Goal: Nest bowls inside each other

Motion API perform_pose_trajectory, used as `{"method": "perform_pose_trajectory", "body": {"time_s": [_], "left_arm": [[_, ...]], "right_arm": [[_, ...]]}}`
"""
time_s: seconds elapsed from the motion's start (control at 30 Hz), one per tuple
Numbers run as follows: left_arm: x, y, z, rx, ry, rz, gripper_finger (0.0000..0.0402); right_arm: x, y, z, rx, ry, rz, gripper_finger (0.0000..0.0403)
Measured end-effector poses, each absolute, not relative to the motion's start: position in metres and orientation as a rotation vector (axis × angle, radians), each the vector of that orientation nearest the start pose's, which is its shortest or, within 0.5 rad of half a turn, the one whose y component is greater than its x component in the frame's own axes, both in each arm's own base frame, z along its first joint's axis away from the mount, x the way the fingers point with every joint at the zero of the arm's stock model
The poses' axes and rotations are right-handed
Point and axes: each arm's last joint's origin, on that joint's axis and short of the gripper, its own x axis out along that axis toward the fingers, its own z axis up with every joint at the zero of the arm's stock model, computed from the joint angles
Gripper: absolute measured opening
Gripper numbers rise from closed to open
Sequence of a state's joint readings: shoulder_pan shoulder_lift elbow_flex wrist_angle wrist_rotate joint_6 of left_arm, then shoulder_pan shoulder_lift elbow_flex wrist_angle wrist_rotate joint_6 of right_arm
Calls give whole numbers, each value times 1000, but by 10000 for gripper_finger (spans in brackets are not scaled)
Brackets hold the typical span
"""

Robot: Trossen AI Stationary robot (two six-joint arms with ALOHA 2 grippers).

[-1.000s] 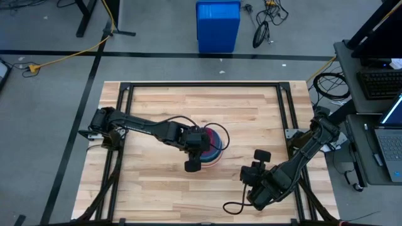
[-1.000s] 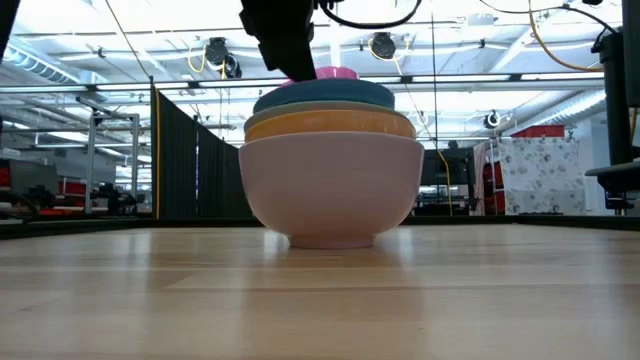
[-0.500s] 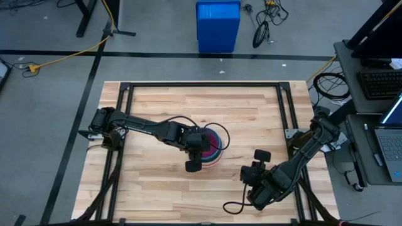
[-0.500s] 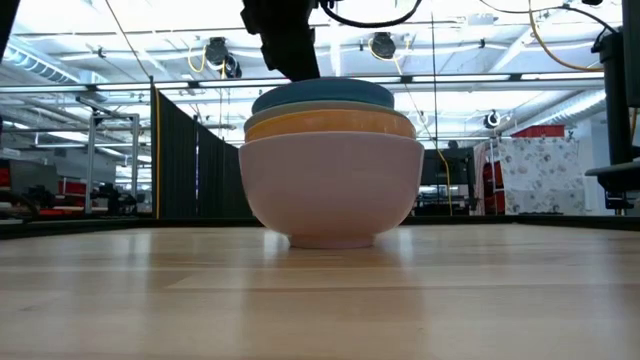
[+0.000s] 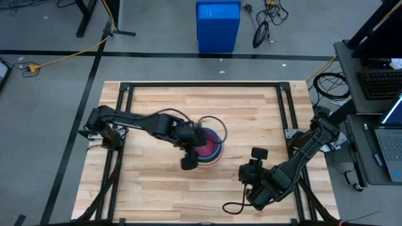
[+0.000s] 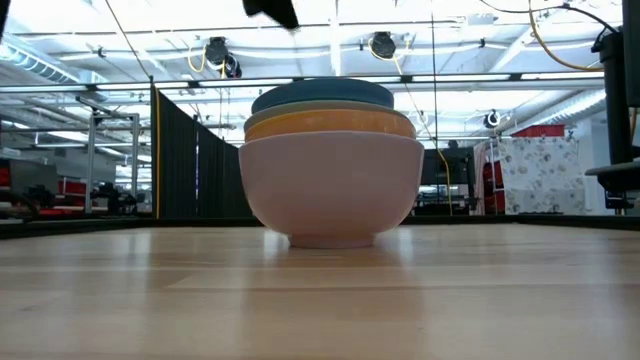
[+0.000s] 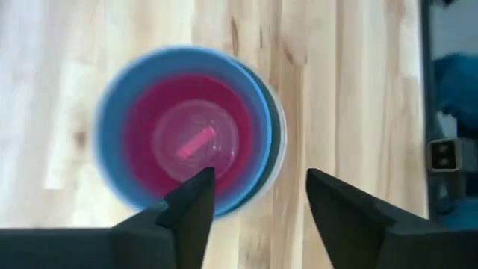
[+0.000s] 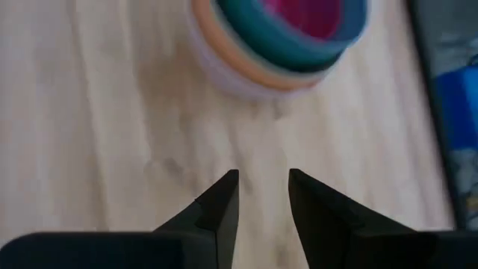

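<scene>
The bowls stand nested in one stack [image 5: 212,148] at the table's middle. In the low view a pale bowl [image 6: 332,190] rests on the wood by its foot, with an orange rim [image 6: 330,124] and a teal-blue rim [image 6: 322,96] above it. From the left wrist view the magenta bowl [image 7: 190,142] sits inside the blue one [image 7: 112,127]. My left gripper [image 7: 259,179] hangs open above the stack's near-left side [image 5: 196,145], holding nothing. My right gripper [image 8: 263,179] is open at the table's near right [image 5: 248,168], pointing toward the stack.
A tall blue bin [image 5: 218,26] stands on the floor beyond the table's far edge. Black frame rails [image 5: 201,86] run along the table's far and side edges. Bare wood lies around the stack on all sides.
The magenta bowl, whose rim stood above the stack under my left gripper, has dropped down inside the stack. My left gripper has let go of it, then risen and drawn back a little toward the table's left edge.
</scene>
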State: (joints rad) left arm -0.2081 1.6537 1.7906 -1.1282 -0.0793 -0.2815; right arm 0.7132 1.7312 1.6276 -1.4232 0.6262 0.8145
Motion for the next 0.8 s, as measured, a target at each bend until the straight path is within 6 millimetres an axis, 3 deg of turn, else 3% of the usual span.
{"method": "perform_pose_trajectory", "body": {"time_s": [0.13,0.27,0.33,0.43,0.57,0.8], "left_arm": [[281,-55,416,-55,823,145,111],[249,-36,436,25,611,225,28],[239,-24,440,17,488,213,8],[232,-7,431,-14,386,133,6],[224,8,395,-27,432,131,1],[187,19,346,-58,383,175,0]], "right_arm": [[257,179,320,-303,1025,-354,69],[264,153,340,-363,968,-331,18],[267,138,351,-366,929,-327,6],[265,120,365,-369,898,-325,3],[253,104,375,-363,892,-312,1],[213,90,344,-299,810,-287,0]]}}
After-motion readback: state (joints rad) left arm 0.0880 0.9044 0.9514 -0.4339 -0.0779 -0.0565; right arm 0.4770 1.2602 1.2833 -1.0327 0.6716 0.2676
